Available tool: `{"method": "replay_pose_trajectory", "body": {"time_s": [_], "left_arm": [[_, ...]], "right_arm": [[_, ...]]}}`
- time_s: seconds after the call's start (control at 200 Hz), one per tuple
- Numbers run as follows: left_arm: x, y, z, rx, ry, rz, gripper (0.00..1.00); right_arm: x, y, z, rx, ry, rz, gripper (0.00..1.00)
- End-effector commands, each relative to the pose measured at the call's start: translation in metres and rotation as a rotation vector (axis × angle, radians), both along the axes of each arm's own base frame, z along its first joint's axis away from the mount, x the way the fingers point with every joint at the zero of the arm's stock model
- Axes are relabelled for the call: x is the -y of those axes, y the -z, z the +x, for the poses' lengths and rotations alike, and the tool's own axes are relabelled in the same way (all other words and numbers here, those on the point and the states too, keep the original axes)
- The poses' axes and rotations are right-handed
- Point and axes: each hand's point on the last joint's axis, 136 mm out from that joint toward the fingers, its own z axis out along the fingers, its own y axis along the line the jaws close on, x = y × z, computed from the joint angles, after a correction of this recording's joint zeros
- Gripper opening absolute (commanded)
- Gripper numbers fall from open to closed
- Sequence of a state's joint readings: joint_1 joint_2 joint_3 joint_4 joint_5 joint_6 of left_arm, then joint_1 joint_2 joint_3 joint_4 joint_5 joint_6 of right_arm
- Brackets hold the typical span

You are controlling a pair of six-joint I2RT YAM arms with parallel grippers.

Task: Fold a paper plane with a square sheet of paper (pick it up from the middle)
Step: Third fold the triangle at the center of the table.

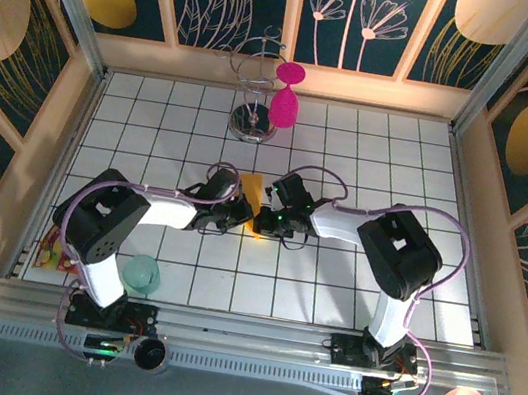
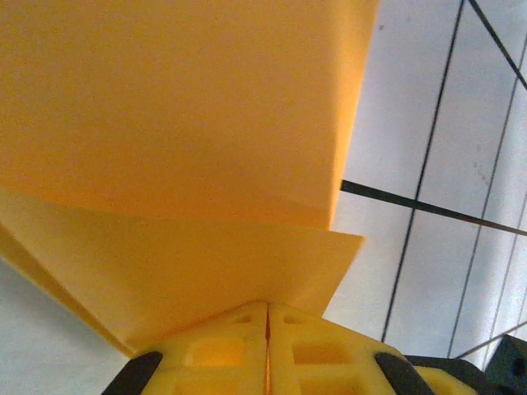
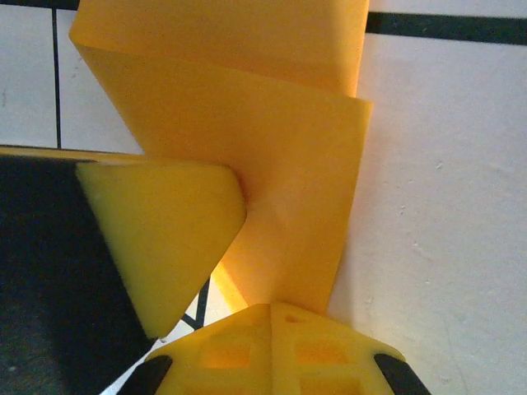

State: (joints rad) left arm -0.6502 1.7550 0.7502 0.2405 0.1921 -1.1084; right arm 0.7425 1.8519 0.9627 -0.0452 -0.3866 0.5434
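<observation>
The square sheet of paper [image 1: 252, 194] is orange-yellow and folded into stacked layers, a short strip rather than a pointed paper plane. It lies mid-table between the two grippers. My left gripper [image 1: 243, 216] comes in from the left and is shut on the paper's near edge [image 2: 206, 271], with the layers fanning out above the closed jaws [image 2: 268, 308]. My right gripper [image 1: 263, 222] comes in from the right and is shut on the same paper [image 3: 288, 181] at its lower end [image 3: 272, 306]. In the right wrist view, a yellow fingertip [image 3: 165, 239] of the left gripper presses against the paper.
A magenta goblet [image 1: 285, 100] hangs on a wire stand [image 1: 256, 95] at the back centre. A teal cup [image 1: 141, 272] and a multicoloured snack packet [image 1: 52, 249] sit near the left arm's base. Wooden-framed walls close in the white grid table [image 1: 399, 180] on three sides.
</observation>
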Motion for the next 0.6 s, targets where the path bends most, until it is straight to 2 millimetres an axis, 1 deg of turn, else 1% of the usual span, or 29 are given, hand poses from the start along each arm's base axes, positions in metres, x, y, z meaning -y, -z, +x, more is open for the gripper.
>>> {"method": "replay_pose_trajectory", "body": {"time_s": [0.0,0.09,0.23,0.3,0.315,0.33,0.456,0.596], "left_arm": [[-0.014,0.013,-0.001,0.005,-0.041,0.042,0.08],[-0.024,0.019,-0.001,0.000,-0.066,0.046,0.08],[-0.042,0.013,0.006,0.029,-0.115,0.026,0.08],[-0.052,0.017,0.007,0.026,-0.136,0.034,0.09],[-0.052,0.008,0.009,0.047,-0.139,0.020,0.09],[-0.054,0.006,0.011,0.054,-0.144,0.017,0.09],[-0.067,0.005,0.014,0.075,-0.169,0.020,0.10],[-0.083,0.006,0.017,0.089,-0.193,0.052,0.11]], "right_arm": [[0.036,0.048,-0.020,-0.110,0.064,-0.210,0.00],[0.046,0.056,-0.023,-0.132,0.089,-0.259,0.00],[0.063,0.068,-0.029,-0.166,0.135,-0.336,0.00],[0.070,0.071,-0.030,-0.173,0.157,-0.364,0.00],[0.071,0.072,-0.030,-0.176,0.160,-0.369,0.00],[0.072,0.072,-0.030,-0.176,0.165,-0.373,0.00],[0.077,0.075,-0.031,-0.186,0.190,-0.391,0.00],[0.079,0.076,-0.031,-0.188,0.199,-0.393,0.00]]}}
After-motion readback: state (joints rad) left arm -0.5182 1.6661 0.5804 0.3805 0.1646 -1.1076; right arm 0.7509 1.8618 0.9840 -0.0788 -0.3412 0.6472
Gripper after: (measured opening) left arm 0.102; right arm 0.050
